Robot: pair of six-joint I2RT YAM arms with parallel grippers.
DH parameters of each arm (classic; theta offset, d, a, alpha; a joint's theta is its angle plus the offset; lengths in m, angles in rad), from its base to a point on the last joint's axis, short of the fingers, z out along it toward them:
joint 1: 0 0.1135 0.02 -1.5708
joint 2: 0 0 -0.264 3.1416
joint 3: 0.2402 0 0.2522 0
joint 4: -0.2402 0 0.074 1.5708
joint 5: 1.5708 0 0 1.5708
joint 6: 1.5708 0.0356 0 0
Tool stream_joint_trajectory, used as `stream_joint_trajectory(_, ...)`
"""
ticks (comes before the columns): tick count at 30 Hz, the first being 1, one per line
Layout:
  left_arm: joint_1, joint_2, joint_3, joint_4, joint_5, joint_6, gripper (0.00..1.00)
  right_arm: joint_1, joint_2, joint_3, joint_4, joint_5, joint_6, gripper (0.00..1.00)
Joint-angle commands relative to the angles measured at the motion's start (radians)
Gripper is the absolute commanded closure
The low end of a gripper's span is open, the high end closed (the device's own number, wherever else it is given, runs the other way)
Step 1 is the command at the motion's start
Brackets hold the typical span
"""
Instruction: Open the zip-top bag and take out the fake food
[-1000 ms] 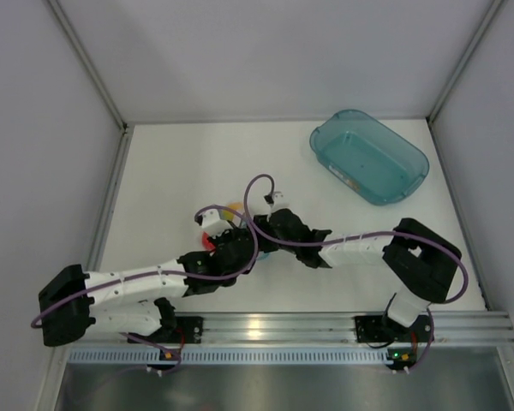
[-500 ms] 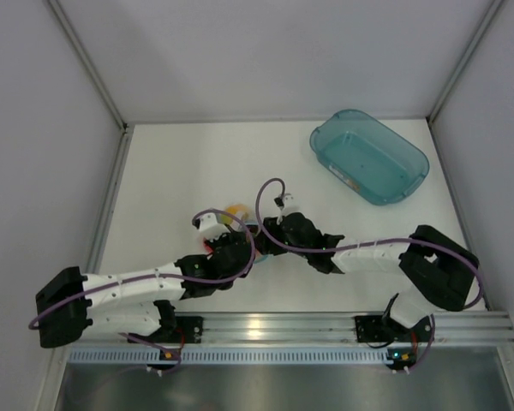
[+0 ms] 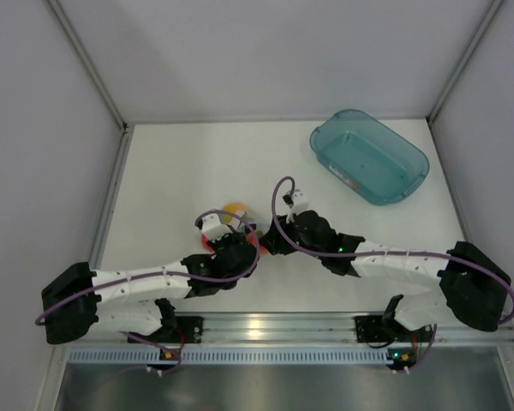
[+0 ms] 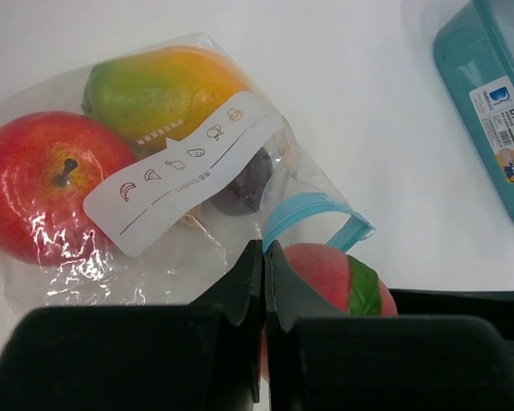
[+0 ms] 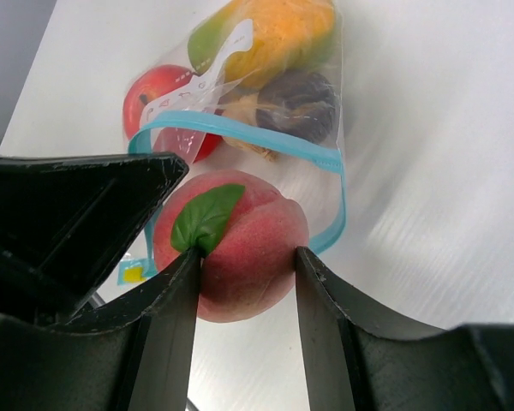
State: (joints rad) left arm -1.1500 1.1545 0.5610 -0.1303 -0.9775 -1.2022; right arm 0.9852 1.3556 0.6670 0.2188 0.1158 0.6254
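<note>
On the table [image 3: 180, 171], the left gripper [image 4: 263, 250] pinches the zip-top bag [image 4: 86, 265], its white strip [image 4: 184, 171] printed with fruit icons, while the right gripper [image 5: 245, 259] clamps the peach [image 5: 259, 229] at its mouth; the teal tub [image 4: 463, 60] sticker [image 4: 507, 128] reads "BASIN"

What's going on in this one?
The left tool pinches the clear zip-top bag near its opened teal zip strip. The right tool grips the peach at the bag's mouth. The mango, red apple and a dark piece are inside the bag. The teal tub sits apart, far right.
</note>
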Motion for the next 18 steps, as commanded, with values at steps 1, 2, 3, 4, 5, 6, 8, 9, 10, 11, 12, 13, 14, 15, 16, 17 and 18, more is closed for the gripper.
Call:
stream_joint_trajectory(1, 0.009, -0.003, 0.042, 0.015, -0.030, -0.010, 1.00, -0.008, -0.087, 0.006, -0.077, 0.002, -0.036, 0.82)
stream_joint_trajectory(2, 0.007, -0.007, 0.042, 0.015, -0.033, -0.010, 1.00, -0.008, -0.105, 0.008, -0.094, 0.016, -0.041, 0.82)
stream_joint_trajectory(3, 0.007, -0.009, 0.040, 0.014, -0.033, -0.010, 1.00, -0.008, -0.110, 0.012, -0.113, 0.019, -0.046, 0.82)
stream_joint_trajectory(4, 0.007, -0.010, 0.042, 0.014, -0.036, -0.013, 1.00, -0.010, -0.116, 0.022, -0.145, 0.022, -0.052, 0.82)
stream_joint_trajectory(5, 0.007, -0.010, 0.043, 0.014, -0.036, -0.011, 1.00, -0.010, -0.130, 0.023, -0.160, 0.028, -0.058, 0.83)
stream_joint_trajectory(6, 0.007, -0.010, 0.043, 0.014, -0.036, -0.010, 1.00, -0.008, -0.141, 0.022, -0.170, 0.028, -0.062, 0.83)
stream_joint_trajectory(8, 0.009, -0.009, 0.046, 0.011, -0.035, -0.005, 1.00, -0.008, -0.183, 0.016, -0.211, 0.042, -0.067, 0.83)
stream_joint_trajectory(9, 0.009, -0.012, 0.048, 0.008, -0.035, -0.005, 1.00, -0.010, -0.202, 0.017, -0.216, 0.062, -0.069, 0.84)
stream_joint_trajectory(10, 0.009, -0.013, 0.048, 0.008, -0.035, -0.005, 1.00, -0.008, -0.220, 0.020, -0.260, 0.071, -0.073, 0.84)
stream_joint_trajectory(11, 0.010, -0.013, 0.047, 0.009, -0.032, -0.007, 1.00, -0.011, -0.260, 0.032, -0.303, 0.091, -0.082, 0.84)
stream_joint_trajectory(12, 0.010, -0.016, 0.043, 0.008, -0.029, -0.007, 1.00, -0.013, -0.280, 0.040, -0.330, 0.100, -0.088, 0.84)
stream_joint_trajectory(13, 0.010, -0.016, 0.043, 0.008, -0.027, -0.007, 1.00, -0.017, -0.298, 0.060, -0.354, 0.107, -0.092, 0.83)
stream_joint_trajectory(14, 0.010, -0.016, 0.043, 0.008, -0.021, -0.005, 1.00, -0.029, -0.329, 0.071, -0.378, 0.114, -0.105, 0.84)
stream_joint_trajectory(15, 0.010, -0.018, 0.042, 0.009, -0.018, -0.002, 1.00, -0.045, -0.341, 0.081, -0.424, 0.117, -0.113, 0.84)
stream_joint_trajectory(16, 0.010, -0.019, 0.042, 0.008, -0.015, 0.000, 1.00, -0.060, -0.355, 0.101, -0.443, 0.117, -0.122, 0.84)
stream_joint_trajectory(17, 0.010, -0.021, 0.040, 0.008, -0.009, 0.000, 1.00, -0.107, -0.374, 0.112, -0.462, 0.104, -0.142, 0.84)
stream_joint_trajectory(18, 0.010, -0.024, 0.040, 0.008, -0.007, 0.001, 1.00, -0.137, -0.378, 0.123, -0.488, 0.091, -0.154, 0.84)
